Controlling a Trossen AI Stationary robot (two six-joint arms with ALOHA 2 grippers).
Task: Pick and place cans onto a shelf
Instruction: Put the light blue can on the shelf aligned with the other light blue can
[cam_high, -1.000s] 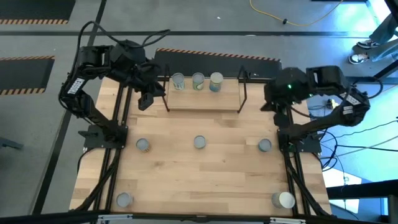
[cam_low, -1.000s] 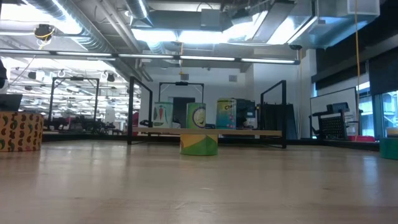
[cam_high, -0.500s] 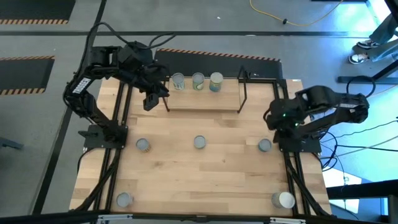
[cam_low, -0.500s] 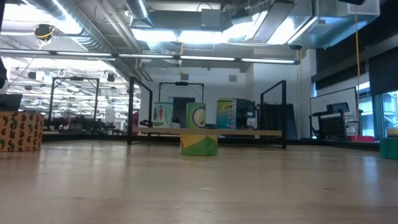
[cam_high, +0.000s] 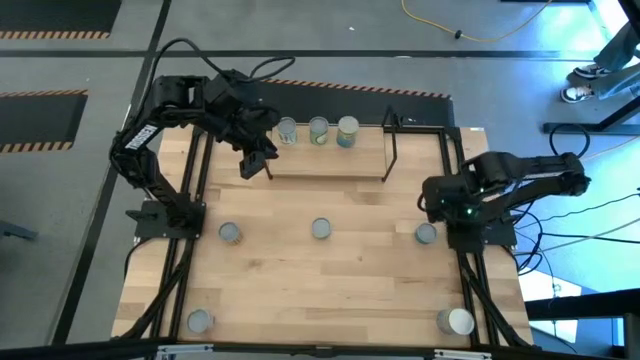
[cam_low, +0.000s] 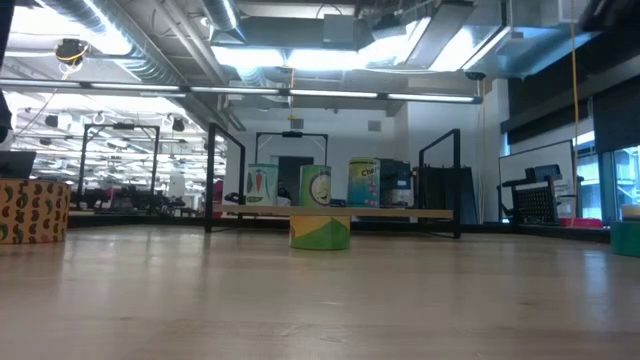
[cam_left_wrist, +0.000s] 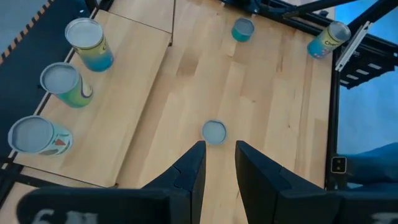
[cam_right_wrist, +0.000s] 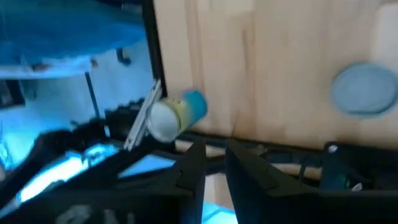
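The shelf (cam_high: 328, 157) stands at the table's far middle with three cans (cam_high: 318, 131) upright on its board; they also show in the left wrist view (cam_left_wrist: 62, 84). Several more cans stand on the table: left (cam_high: 230, 233), middle (cam_high: 320, 229), right (cam_high: 425, 234) and near left (cam_high: 200, 321). One can (cam_high: 458, 321) stands upright at the near right corner. My left gripper (cam_high: 250, 165) (cam_left_wrist: 219, 152) hangs open and empty by the shelf's left end. My right gripper (cam_high: 432, 200) (cam_right_wrist: 211, 155) is opening and empty, above the table's right edge near the right can (cam_right_wrist: 364, 89).
Black rails (cam_high: 465, 270) run along the table's left and right sides. The shelf's upright wire loops (cam_high: 390, 150) stand at both its ends. Bare tabletop (cam_high: 320, 285) lies between the rows of cans.
My right arm has swung from its raised, folded pose at the far right down and toward the table's near edge, ending over the right can. My left gripper has drifted a little toward the table's right, along the shelf's left end. No can has moved.
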